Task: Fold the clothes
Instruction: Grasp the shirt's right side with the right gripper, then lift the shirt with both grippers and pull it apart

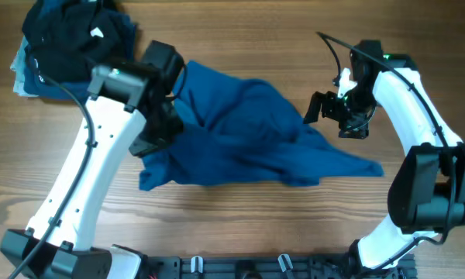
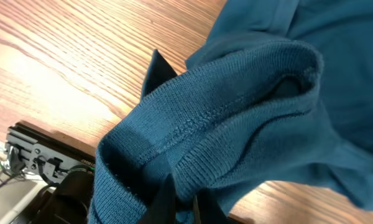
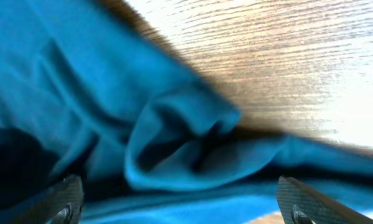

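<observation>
One mid-blue garment [image 1: 248, 132] lies crumpled across the middle of the overhead frame, bunched toward the upper left and trailing to a point at lower right. None of it is flat, so I judge the folding barely begun and the step in hand to be spreading it out.

Its ribbed hem [image 2: 236, 106] is draped over the left gripper [image 1: 165, 122] at the garment's left edge. The fingers look clamped on that hem, though the cloth hides most of them in the left wrist view, so I hold that loosely.

The right gripper [image 1: 331, 108] hangs by the garment's upper right edge, its fingers [image 3: 62, 202] wide apart with nothing between them. A rolled lobe of cloth [image 3: 180, 143] lies just ahead.

To do this well, the right should take that lobe by its edge, not the whole roll. Both arms can then draw apart low over the wooden table [image 1: 240, 232] until the cloth lies smooth. Any pull leftward should stay clear of the pile of dark clothes [image 1: 70, 31] at upper left.
</observation>
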Controlling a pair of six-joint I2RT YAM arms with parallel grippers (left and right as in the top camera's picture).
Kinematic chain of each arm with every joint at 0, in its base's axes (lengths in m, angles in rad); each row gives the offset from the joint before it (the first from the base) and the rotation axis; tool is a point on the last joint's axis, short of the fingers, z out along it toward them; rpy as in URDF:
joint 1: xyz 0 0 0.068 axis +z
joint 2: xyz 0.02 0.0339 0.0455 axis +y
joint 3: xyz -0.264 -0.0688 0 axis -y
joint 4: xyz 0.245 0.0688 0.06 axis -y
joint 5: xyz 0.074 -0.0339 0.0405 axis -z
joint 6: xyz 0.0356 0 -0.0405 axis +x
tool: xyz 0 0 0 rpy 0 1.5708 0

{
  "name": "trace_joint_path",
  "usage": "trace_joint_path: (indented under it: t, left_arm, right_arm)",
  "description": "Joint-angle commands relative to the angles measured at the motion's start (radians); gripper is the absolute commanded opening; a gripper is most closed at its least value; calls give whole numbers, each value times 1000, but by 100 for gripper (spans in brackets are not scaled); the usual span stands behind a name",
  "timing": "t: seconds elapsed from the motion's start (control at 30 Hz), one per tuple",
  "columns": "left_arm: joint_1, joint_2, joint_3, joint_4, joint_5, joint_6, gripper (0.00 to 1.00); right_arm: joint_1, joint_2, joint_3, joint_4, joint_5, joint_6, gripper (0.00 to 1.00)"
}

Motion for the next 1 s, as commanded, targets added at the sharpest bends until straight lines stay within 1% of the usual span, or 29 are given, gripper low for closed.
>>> trace_joint_path:
  t: [0.0,0.1,0.2,0.27,0.3,0.33,0.37,0.4,0.43,0.47,0.6,0.7,0.8,0.87,0.97]
  left_arm:
    - [35,-10,2,0,-32,10,7]
    - [35,-10,2,6,-32,10,7]
    - [35,-10,2,13,-32,10,7]
    - [35,-10,2,16,-32,10,8]
    - [35,-10,2,15,-32,10,8]
    - [35,-10,2,15,-32,13,8]
    - [35,-10,2,15,-32,13,8]
    - [35,-10,2,16,-32,13,8]
    - [35,-10,2,18,-34,13,7]
    - [35,-10,2,23,-39,14,6]
    - [35,-10,2,68,-39,37,4]
    - [34,-10,21,105,-38,91,4]
    - [34,-16,109,105,-38,142,4]
    - [34,-34,187,105,-39,145,4]
    - [34,-76,282,105,-38,153,4]
  right_arm:
    - [-2,9,-30,21,-17,-22,98]
    - [10,9,-34,15,-42,-23,89]
    - [31,9,-80,36,-50,-21,85]
    - [44,9,-139,81,-77,-19,79]
    - [45,9,-163,100,-95,-18,72]
    - [45,9,-172,109,-104,-17,61]
    - [45,9,-174,113,-106,-13,53]
    - [45,9,-174,122,-105,-7,40]
    - [45,8,-172,134,-105,8,20]
    - [45,8,-171,146,-105,16,4]
    - [44,-3,-104,137,-93,32,4]
    - [44,-51,33,65,-58,34,4]
    - [44,-106,203,-26,7,60,4]
    - [44,-144,333,-94,53,61,4]
    - [44,-186,457,-157,68,67,4]
